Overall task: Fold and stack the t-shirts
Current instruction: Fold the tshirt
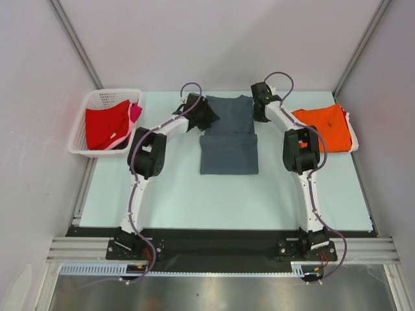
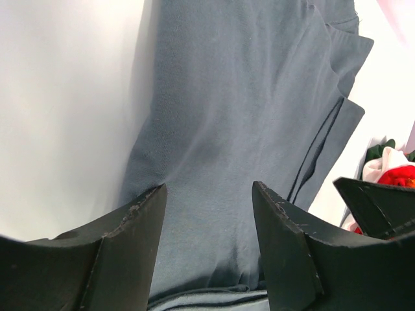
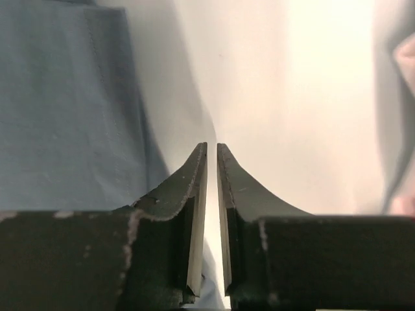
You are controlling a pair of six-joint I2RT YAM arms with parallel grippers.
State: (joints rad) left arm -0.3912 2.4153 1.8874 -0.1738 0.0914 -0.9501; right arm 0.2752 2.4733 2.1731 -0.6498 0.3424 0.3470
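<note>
While left arm (image 1: 146,155) and right arm (image 1: 301,152) reach forward, left gripper (image 2: 207,188) open over the grey t-shirt (image 1: 228,152), right gripper (image 3: 212,146) closed beside its edge.

Left gripper (image 2: 207,191) reaches far forward with jaws wide apart, right gripper (image 3: 212,148) alongside with jaws nearly touching

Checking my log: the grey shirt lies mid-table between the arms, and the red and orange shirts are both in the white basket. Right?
Not quite: the orange shirt lies on the table at the right, outside the basket, as the top external view shows. The grey shirt is mid-table and the red shirt is in the basket.
</note>
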